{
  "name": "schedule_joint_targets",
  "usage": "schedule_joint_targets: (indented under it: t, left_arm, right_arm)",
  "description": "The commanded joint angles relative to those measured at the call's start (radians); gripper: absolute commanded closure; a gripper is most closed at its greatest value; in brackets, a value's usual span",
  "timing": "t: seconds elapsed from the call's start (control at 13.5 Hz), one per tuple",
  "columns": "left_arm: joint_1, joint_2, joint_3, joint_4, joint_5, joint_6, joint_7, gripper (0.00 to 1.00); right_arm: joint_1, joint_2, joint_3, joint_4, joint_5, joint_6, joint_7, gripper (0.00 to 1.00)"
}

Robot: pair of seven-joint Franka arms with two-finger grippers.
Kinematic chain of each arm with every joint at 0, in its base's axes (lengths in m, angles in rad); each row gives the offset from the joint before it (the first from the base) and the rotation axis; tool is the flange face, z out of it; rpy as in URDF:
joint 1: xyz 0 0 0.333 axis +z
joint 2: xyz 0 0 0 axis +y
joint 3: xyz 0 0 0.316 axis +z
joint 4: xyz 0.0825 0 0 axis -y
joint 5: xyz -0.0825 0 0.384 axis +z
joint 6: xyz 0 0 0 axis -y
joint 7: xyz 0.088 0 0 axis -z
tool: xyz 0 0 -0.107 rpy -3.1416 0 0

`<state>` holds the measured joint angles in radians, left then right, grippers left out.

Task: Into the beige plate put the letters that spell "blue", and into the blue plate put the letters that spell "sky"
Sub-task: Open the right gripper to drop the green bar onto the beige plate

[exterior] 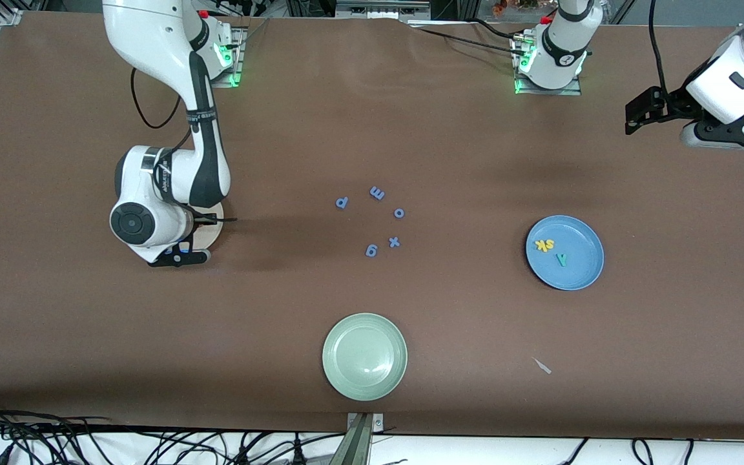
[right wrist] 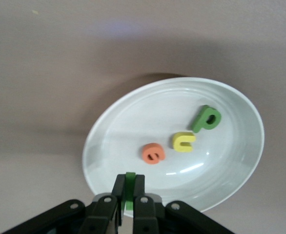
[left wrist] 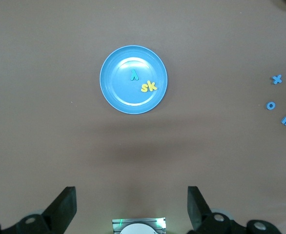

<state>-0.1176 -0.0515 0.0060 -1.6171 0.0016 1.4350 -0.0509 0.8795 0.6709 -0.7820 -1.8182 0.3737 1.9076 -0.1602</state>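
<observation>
My right gripper (right wrist: 130, 178) is shut on the thin dark-green l (right wrist: 130, 173), held just over the rim of the beige plate (right wrist: 133, 124). In that plate lie the orange e (right wrist: 153, 153), the yellow u (right wrist: 184, 141) and the green p (right wrist: 206, 118). From the front, the right arm hides most of the beige plate (exterior: 216, 234). The blue plate (exterior: 580, 272) holds the yellow s and k (exterior: 545, 245) and the teal y (exterior: 562, 259). My left gripper (left wrist: 131, 197) waits open and empty, high at the left arm's end of the table, with the blue plate (left wrist: 117, 93) below it.
A pale green plate (exterior: 364, 356) sits near the table's front edge. Several blue letters (exterior: 377, 192) lie scattered mid-table between the beige and blue plates; some of these blue letters (left wrist: 277, 79) also show in the left wrist view. A small pale scrap (exterior: 542, 365) lies nearer the camera than the blue plate.
</observation>
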Motion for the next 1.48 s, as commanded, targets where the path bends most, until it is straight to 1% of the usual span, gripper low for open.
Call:
schedule_joint_targets:
  t: [0.0,0.15,0.22,0.44,0.52,0.67,0.81,0.89,0.96,1.04,1.11,1.18,1.26,1.33,1.41]
  left_arm:
    - [-0.001,0.005,0.0,0.025,-0.009,-0.024,-0.007,0.0]
    - [-0.002,0.007,0.0,0.025,-0.008,-0.024,-0.006,0.0]
    - [-0.002,0.007,0.0,0.025,-0.008,-0.024,-0.006,0.0]
    - [-0.002,0.009,0.0,0.025,-0.008,-0.024,-0.004,0.0]
    - [-0.002,0.009,0.0,0.025,-0.008,-0.024,-0.004,0.0]
    - [-0.002,0.009,-0.001,0.025,-0.008,-0.024,-0.004,0.0]
    - [-0.002,0.009,-0.001,0.025,-0.008,-0.024,-0.006,0.0]
    - [-0.002,0.009,-0.001,0.025,-0.008,-0.024,-0.004,0.0]
    - [-0.002,0.009,0.0,0.025,-0.008,-0.024,-0.004,0.0]
    - [-0.002,0.009,-0.001,0.025,-0.008,-0.024,-0.006,0.0]
    - [-0.002,0.009,0.0,0.025,-0.008,-0.024,-0.006,0.0]
    - [-0.002,0.009,0.0,0.025,-0.008,-0.024,-0.006,0.0]
    - [-0.002,0.009,-0.001,0.025,-0.008,-0.025,-0.006,0.0]
    - [-0.002,0.009,-0.001,0.025,-0.008,-0.027,-0.006,0.0]
    - [-0.002,0.009,0.0,0.025,-0.008,-0.027,-0.006,0.0]
  right_arm:
    - [-0.007,0.004,-0.008,0.022,-0.009,-0.015,-0.007,0.0]
    - [0.004,-0.004,-0.008,0.039,-0.006,-0.016,0.001,0.0]
    - [0.009,-0.007,-0.007,0.056,-0.001,-0.039,0.019,0.0]
    - [0.016,-0.005,-0.005,0.149,-0.001,-0.166,0.12,0.0]
    - [0.021,-0.007,-0.005,0.161,-0.001,-0.192,0.128,0.0]
    - [0.029,-0.014,-0.005,0.172,0.005,-0.202,0.129,0.0]
    - [0.036,-0.039,-0.008,0.172,0.007,-0.208,0.129,0.0]
    - [0.041,-0.05,-0.014,0.18,0.005,-0.237,0.129,0.0]
    - [0.042,-0.066,-0.007,0.194,-0.004,-0.245,0.134,0.0]
    - [0.024,-0.106,0.015,0.198,-0.019,-0.246,0.154,0.0]
    - [-0.006,-0.152,0.059,0.195,-0.071,-0.251,0.177,0.0]
    - [-0.048,-0.201,0.122,0.189,-0.149,-0.254,0.197,0.0]
    - [-0.142,-0.252,0.216,0.183,-0.209,-0.269,0.215,0.0]
    - [-0.271,-0.296,0.351,0.183,-0.261,-0.275,0.218,0.0]
    - [-0.368,-0.332,0.456,0.181,-0.318,-0.277,0.218,0.0]
